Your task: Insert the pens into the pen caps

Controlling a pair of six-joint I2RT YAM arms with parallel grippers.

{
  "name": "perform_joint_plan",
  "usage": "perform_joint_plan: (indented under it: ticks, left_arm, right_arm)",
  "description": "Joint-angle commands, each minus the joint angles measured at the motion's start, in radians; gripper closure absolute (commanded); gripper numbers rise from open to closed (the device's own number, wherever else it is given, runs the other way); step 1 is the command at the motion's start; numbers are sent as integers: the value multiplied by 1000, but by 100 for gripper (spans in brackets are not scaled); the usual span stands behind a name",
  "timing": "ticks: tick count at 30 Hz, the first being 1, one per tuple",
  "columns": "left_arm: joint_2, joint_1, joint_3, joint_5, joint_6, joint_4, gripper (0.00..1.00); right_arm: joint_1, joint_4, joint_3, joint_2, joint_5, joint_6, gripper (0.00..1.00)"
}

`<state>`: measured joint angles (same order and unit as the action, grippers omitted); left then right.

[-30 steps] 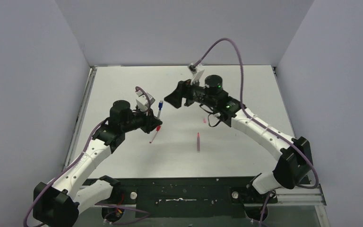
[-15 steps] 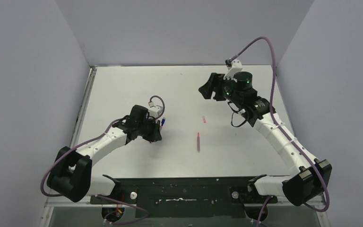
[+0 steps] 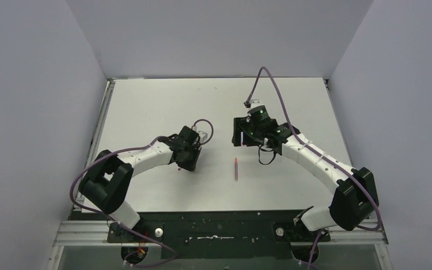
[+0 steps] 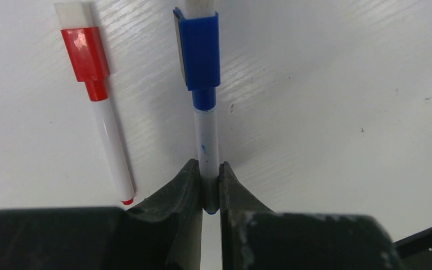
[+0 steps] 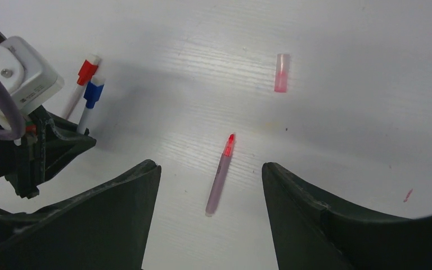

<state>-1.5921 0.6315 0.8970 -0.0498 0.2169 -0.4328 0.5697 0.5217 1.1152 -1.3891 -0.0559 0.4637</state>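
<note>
My left gripper (image 4: 208,169) is shut on the whitish barrel of the blue pen (image 4: 207,135), low over the table. The blue cap (image 4: 198,50) sits on that pen's far end. Just left of it lies the red pen (image 4: 112,152) with the red cap (image 4: 85,53) on its end. My right gripper (image 5: 211,166) hangs open above the table, and the pinkish pen (image 5: 219,174) lies bare on the table in front of its jaws. The pale pink cap (image 5: 281,73) lies apart, beyond the pen's tip. From above, the left gripper (image 3: 188,154) is left of the pinkish pen (image 3: 236,169) and the right gripper behind it.
The white table (image 3: 146,107) is walled at the back and both sides. A dark rail (image 3: 219,225) with the arm bases runs along the near edge. A purple cable (image 3: 275,90) loops above the right wrist.
The left gripper has moved down to the table, still holding the blue pen. The right arm swung away to the back right, then came back to the centre behind the pinkish pen.
</note>
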Motion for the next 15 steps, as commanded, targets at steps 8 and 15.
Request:
perform_joint_plan:
  ticks: [8, 15]
  left_arm:
    - [-62, 14, 68, 75, 17, -27, 84]
    - [-57, 14, 81, 71, 9, -23, 69]
  right_arm:
    - [59, -28, -61, -97, 53, 59, 33]
    - [70, -72, -91, -169, 39, 85, 39]
